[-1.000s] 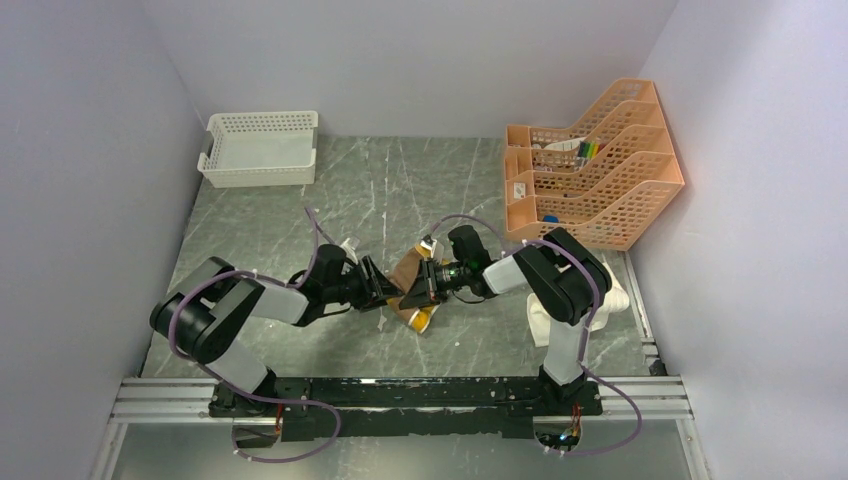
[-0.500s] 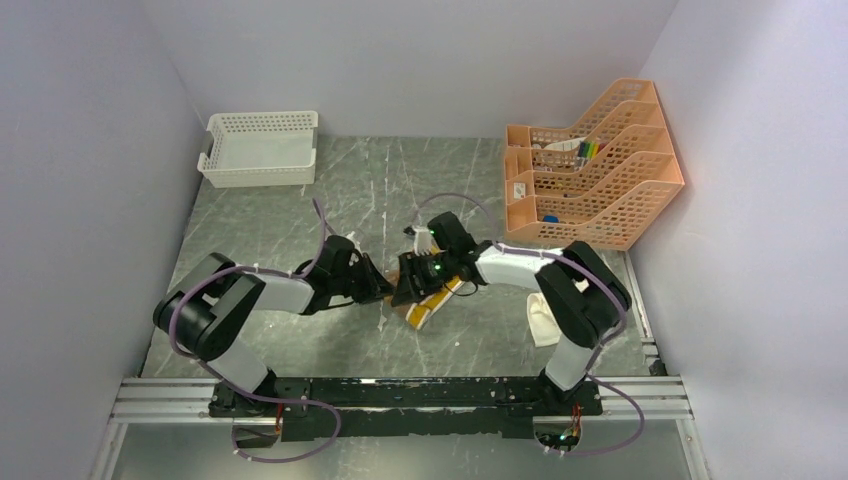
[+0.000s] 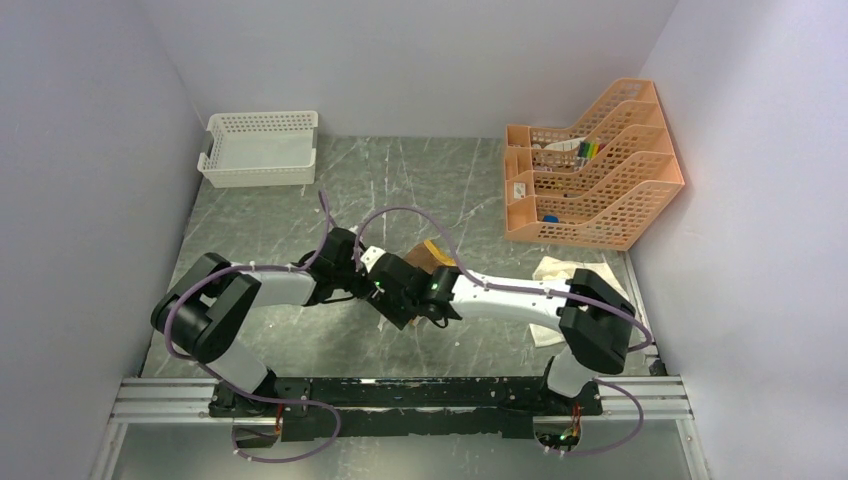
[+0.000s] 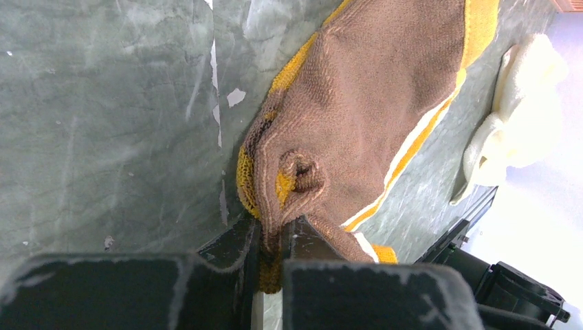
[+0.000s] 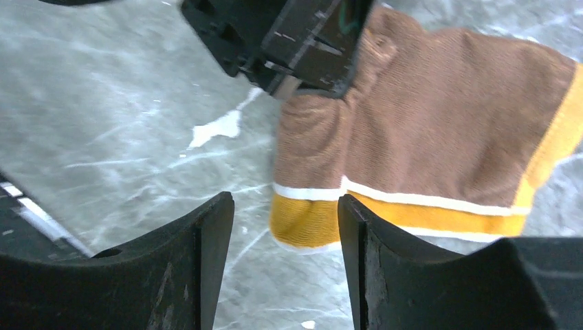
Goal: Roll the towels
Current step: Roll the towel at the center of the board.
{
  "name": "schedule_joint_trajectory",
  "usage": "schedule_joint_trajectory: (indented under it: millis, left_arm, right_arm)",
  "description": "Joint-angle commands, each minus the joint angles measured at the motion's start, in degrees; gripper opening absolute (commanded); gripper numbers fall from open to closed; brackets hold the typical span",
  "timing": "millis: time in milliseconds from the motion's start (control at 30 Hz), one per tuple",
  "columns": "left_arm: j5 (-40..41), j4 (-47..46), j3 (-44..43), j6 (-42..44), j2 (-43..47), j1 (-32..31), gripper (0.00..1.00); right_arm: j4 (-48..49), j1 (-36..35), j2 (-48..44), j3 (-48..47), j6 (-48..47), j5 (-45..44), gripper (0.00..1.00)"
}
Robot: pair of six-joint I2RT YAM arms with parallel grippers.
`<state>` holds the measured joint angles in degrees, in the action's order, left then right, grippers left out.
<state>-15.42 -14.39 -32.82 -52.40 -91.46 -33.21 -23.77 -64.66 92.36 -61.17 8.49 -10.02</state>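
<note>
Towels: the brown towel [image 4: 371,103], with a mustard-yellow border and a thin white stripe, lies loosely spread and unrolled at centre of the grey marbled table [image 3: 480,200]. One edge is bunched into a small pucker. There the left gripper [image 4: 271,234] is clenched on it, fabric pinched between the jaws. By contrast the right gripper [image 5: 283,206] is released, jaws apart with nothing between them, hanging over the towel's yellow-banded end just beside the left gripper. Second item, the cream towel [image 3: 555,268], sits crumpled at middle right of the top view, apart from the brown one. In the top view the right arm [image 3: 510,293] crosses over the brown towel, so only a brown-yellow corner shows above it. At the back of the table: white lattice basket [image 3: 260,148] upper left, peach file organiser [image 3: 595,165] upper right.
</note>
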Motion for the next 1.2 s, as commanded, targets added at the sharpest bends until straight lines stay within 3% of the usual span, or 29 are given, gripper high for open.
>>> schedule_joint_trajectory:
  millis: [0,433,567,933,1100,1167]
  left_arm:
    - [4.7,7.1,0.4,3.7,-2.6,0.6,0.10]
    - [2.7,6.0,0.3,3.5,-4.7,0.6,0.12]
    - [2.5,6.0,0.1,3.5,-5.1,0.6,0.15]
    - [2.1,6.4,0.1,3.5,-5.0,0.6,0.16]
    - [1.9,6.7,0.2,3.4,-4.8,0.6,0.16]
    - [1.7,6.8,0.2,3.4,-4.6,0.6,0.17]
  right_arm:
    - [-2.9,-1.5,2.5,-0.1,-1.5,-13.0,0.57]
    - [1.9,-5.4,4.5,-0.1,-2.6,-14.6,0.56]
    - [2.1,-6.0,6.3,-0.3,-2.6,-14.7,0.64]
    - [3.7,-6.7,11.4,-0.8,-2.7,-19.0,0.65]
    - [3.9,-6.8,13.2,-0.4,-2.3,-19.8,0.57]
    - [4.2,-6.8,13.7,0.2,-1.9,-18.9,0.43]
